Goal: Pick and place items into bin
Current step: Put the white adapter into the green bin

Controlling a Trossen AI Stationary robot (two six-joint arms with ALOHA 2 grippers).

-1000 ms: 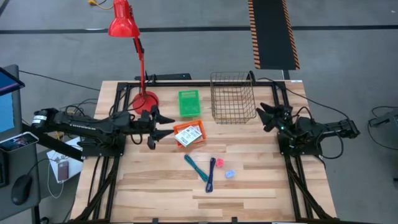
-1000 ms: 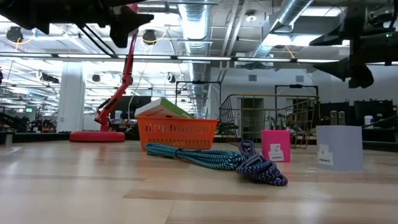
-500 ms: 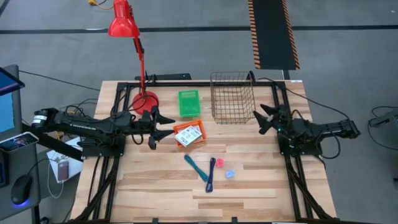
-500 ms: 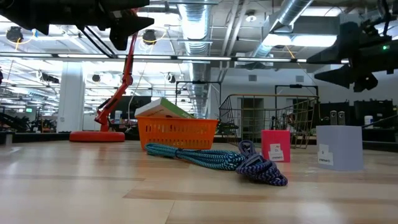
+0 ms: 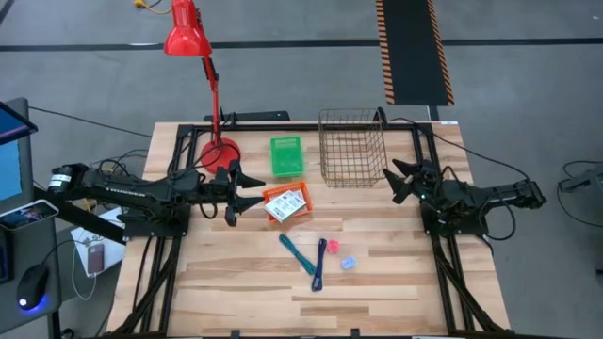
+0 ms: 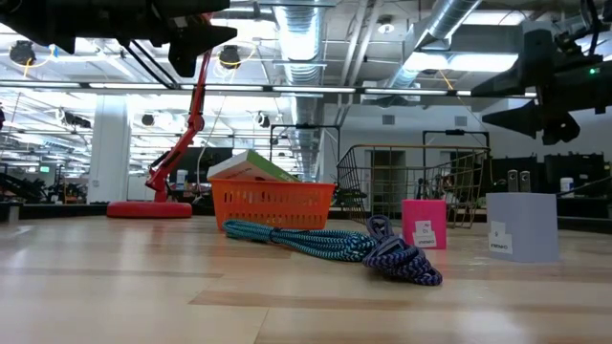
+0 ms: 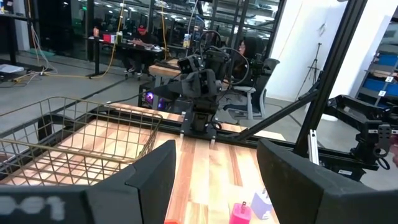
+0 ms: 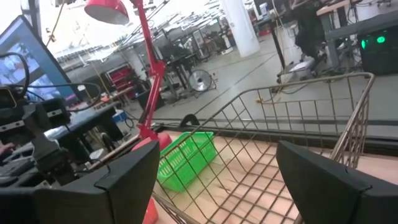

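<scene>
Two white printed packets (image 5: 288,201) lie in a small orange basket (image 5: 272,195) mid-table. Nearer the front edge a teal rope bundle (image 5: 298,252) and a blue-purple one (image 5: 320,264) lie flat on the wood, beside a pink block (image 5: 332,246) and a light-blue block (image 5: 348,263). A wire bin (image 5: 352,146) stands at the far side. My left gripper (image 5: 256,189) hovers open just left of the orange basket. My right gripper (image 5: 392,184) hovers open at the wire bin's near right corner. Neither holds anything.
A green basket (image 5: 285,155) stands left of the wire bin. A red desk lamp (image 5: 219,151) stands by its round base at the far left, its head reaching beyond the table. Black frame rails (image 5: 283,125) run along the far edge and both sides.
My right gripper has rolled about its wrist and dipped slightly, its fingertips swinging a little toward the table's left beside the wire bin. It has stayed open. Nothing on the table has moved.
</scene>
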